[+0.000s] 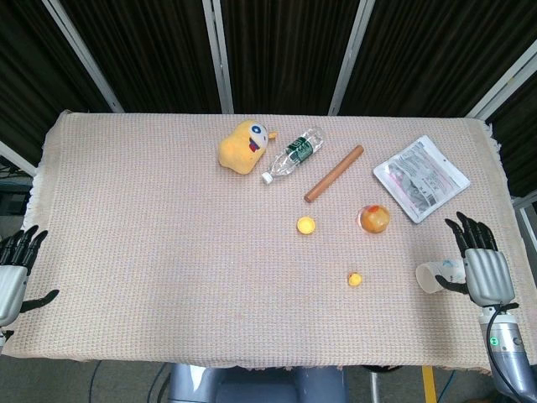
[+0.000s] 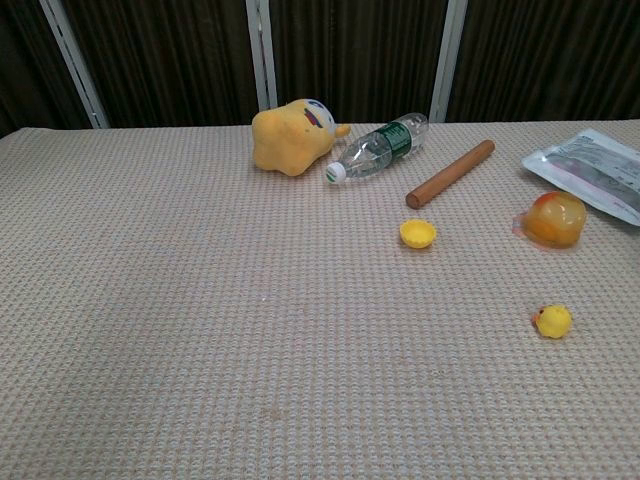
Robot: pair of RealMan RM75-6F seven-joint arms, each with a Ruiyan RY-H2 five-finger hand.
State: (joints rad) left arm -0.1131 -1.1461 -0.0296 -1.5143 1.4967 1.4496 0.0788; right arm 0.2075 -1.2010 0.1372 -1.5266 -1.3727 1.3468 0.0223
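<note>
In the head view my right hand (image 1: 484, 270) hovers over the table's front right corner, fingers spread and pointing away from me. A small white paper cup (image 1: 434, 276) lies on its side just left of the hand, by the thumb; nothing is gripped. My left hand (image 1: 14, 270) hangs off the table's left edge with its fingers apart and holds nothing. Neither hand shows in the chest view.
A yellow plush toy (image 1: 243, 147) (image 2: 290, 135), a clear water bottle (image 1: 294, 154) (image 2: 380, 148) and a wooden rod (image 1: 334, 174) (image 2: 450, 173) lie at the back. A silver packet (image 1: 420, 178) (image 2: 590, 170), an orange ball (image 1: 373, 218) (image 2: 553, 218), a yellow cap (image 1: 306, 225) (image 2: 418, 233) and a tiny yellow duck (image 1: 356, 279) (image 2: 552, 321) lie to the right.
</note>
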